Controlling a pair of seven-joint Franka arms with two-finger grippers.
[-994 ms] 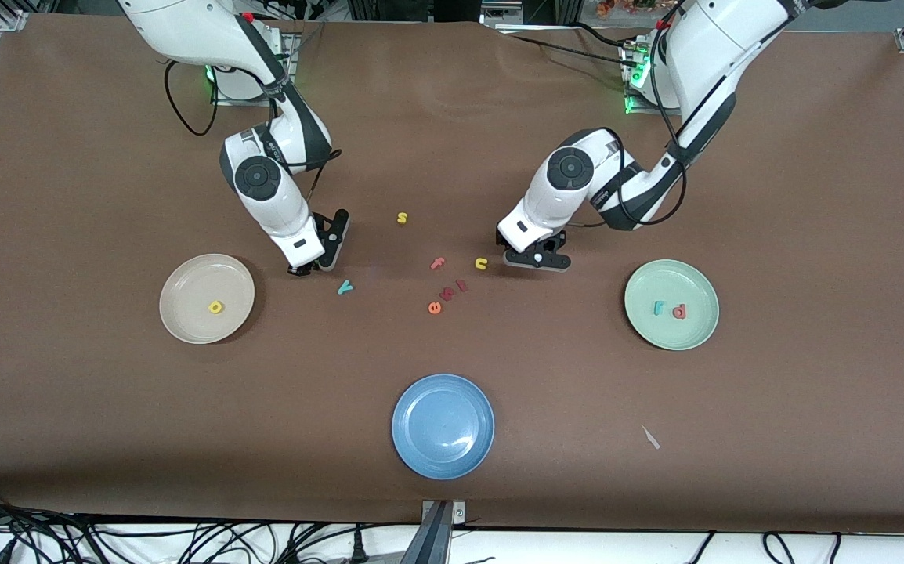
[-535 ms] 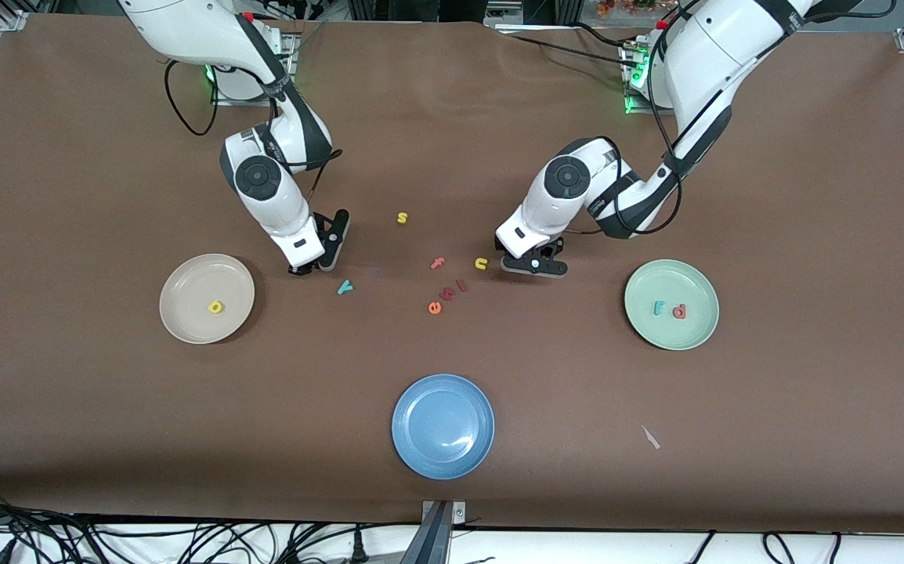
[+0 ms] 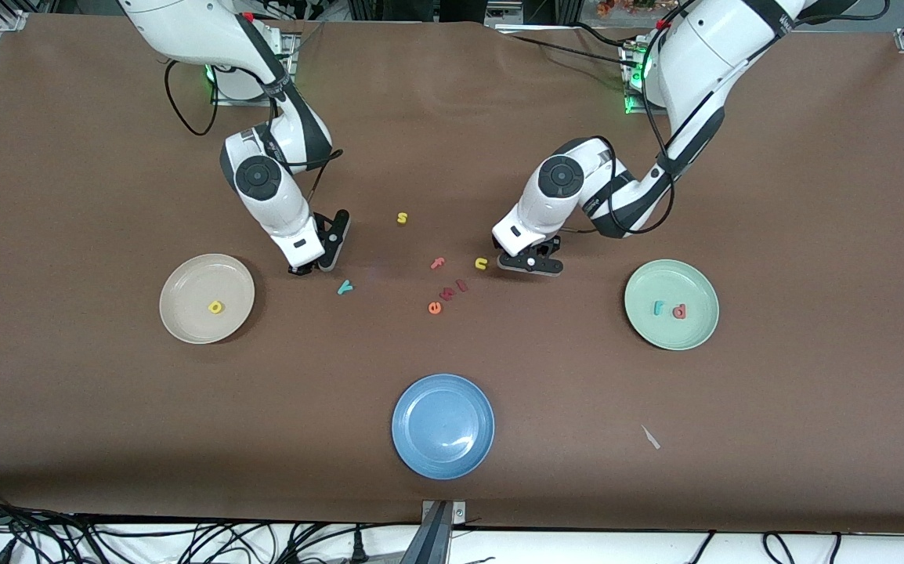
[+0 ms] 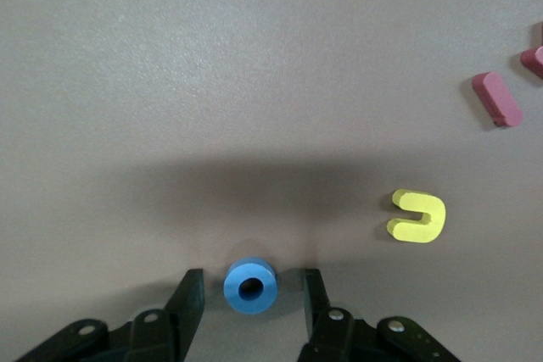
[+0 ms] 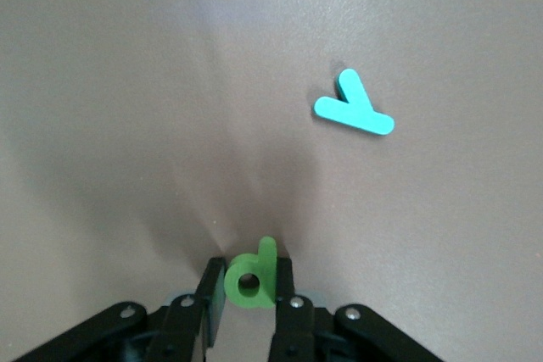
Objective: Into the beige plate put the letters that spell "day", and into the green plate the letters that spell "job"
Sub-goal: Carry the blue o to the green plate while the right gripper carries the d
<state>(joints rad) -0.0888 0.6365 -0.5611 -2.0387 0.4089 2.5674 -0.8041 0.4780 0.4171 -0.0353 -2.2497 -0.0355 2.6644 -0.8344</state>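
My right gripper [image 5: 249, 273] is shut on the green "d" [image 5: 253, 277], low over the table [image 3: 305, 269] between the beige plate [image 3: 178, 274] and the teal "y" [image 3: 345, 287] [image 5: 352, 113]. The yellow "a" [image 3: 215, 307] lies in the beige plate. My left gripper [image 4: 252, 281] is down at the table [image 3: 518, 262], open around the blue "o" [image 4: 250, 285], with a gap on each side of it. The green plate [image 3: 691, 278] holds the teal "j" [image 3: 658, 308] and the red "b" [image 3: 679, 312].
Beside my left gripper lies a yellow "u" [image 3: 481, 264] [image 4: 418, 216]. Pink "f" [image 3: 438, 263], orange "e" [image 3: 435, 308] and two small red pieces [image 3: 453, 291] sit mid-table, with a yellow "s" [image 3: 402, 218] farther back. A blue plate [image 3: 442, 425] lies near the front edge.
The left arm has shifted slightly toward the yellow "u" and its fingers have narrowed around the "o". The right arm has stayed in place with its gripper on the "d".
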